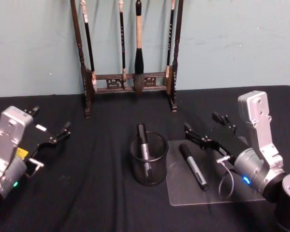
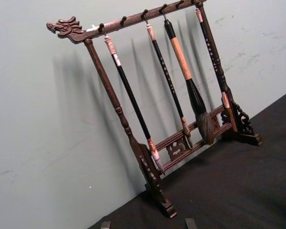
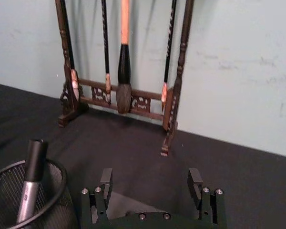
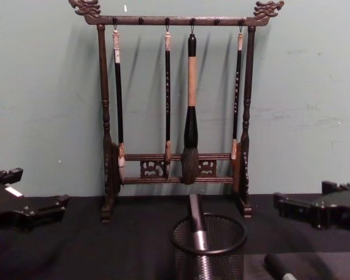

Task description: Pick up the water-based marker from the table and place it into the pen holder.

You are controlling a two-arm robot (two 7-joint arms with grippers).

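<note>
On a clear sheet [image 1: 212, 195], right of the holder [image 1: 149, 166], lies the marker [image 1: 193, 166]. It is flat, and its far end is close to the right gripper [image 1: 199, 121]. It is not between the jaws but lies nearer than them and a little to their left. The jaws of the right gripper stand wide apart and hold nothing. They hang above the far part of the sheet and point toward the rack [image 1: 130, 82].

The holder stands upright on the table [image 1: 101, 193], just beside the left edge of the sheet. A second marker [image 1: 143, 142] leans inside it, with its dark cap above the rim.

Far to the left, well apart from the holder, the left gripper [image 1: 52, 118] is idle. Its jaws are also apart and empty. The rack, with four hanging brushes [image 1: 138, 53], stands at the far edge of the table, against the wall [image 1: 232, 43] and behind the holder.
</note>
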